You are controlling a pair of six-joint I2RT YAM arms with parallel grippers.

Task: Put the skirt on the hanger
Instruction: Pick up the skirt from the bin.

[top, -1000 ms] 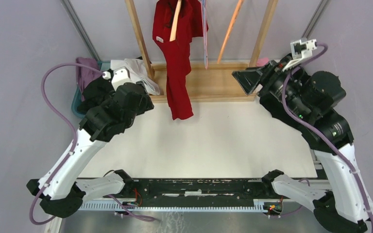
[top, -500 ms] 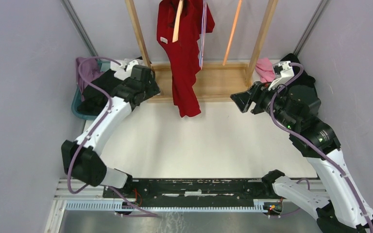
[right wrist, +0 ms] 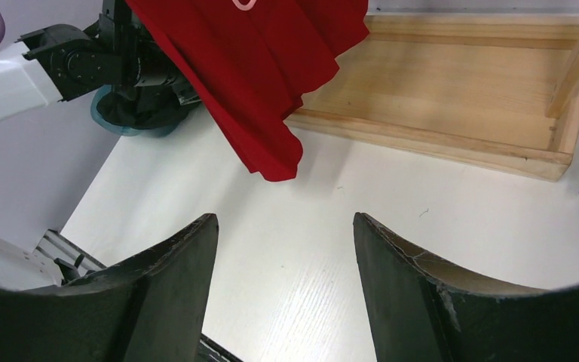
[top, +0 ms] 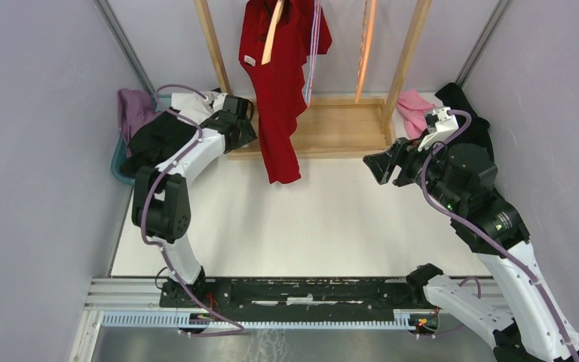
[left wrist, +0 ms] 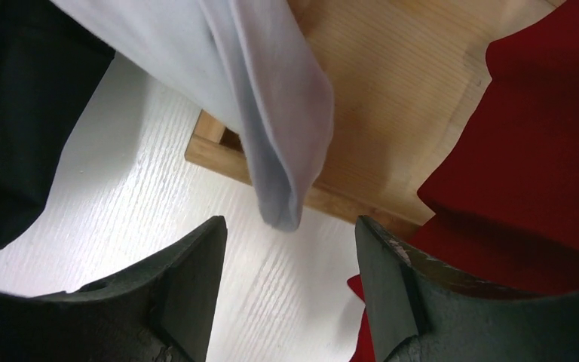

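Note:
The red skirt point(top: 277, 90) hangs from a wooden hanger point(top: 271, 34) on the rack and drapes down over the rack's base point(top: 339, 128). My left gripper point(top: 243, 127) is open and empty at the base's left corner, just left of the skirt. In the left wrist view its jaws point(left wrist: 290, 249) stand wide over the white table, with the skirt point(left wrist: 535, 151) at the right. My right gripper point(top: 378, 166) is open and empty above the table, right of the skirt. The right wrist view point(right wrist: 285, 226) shows the skirt's hem point(right wrist: 260, 83) ahead.
A white cloth point(left wrist: 264, 98) hangs over the base edge by my left gripper. A teal basket point(top: 118, 164) with purple point(top: 132, 109) and black clothes stands at the left. Pink point(top: 415, 105) and black point(top: 469, 113) clothes lie at the back right. An orange hanger point(top: 366, 45) hangs on the rack.
My left arm has stretched out toward the rack's left corner. My right gripper has dropped over the table. The skirt has swung slightly.

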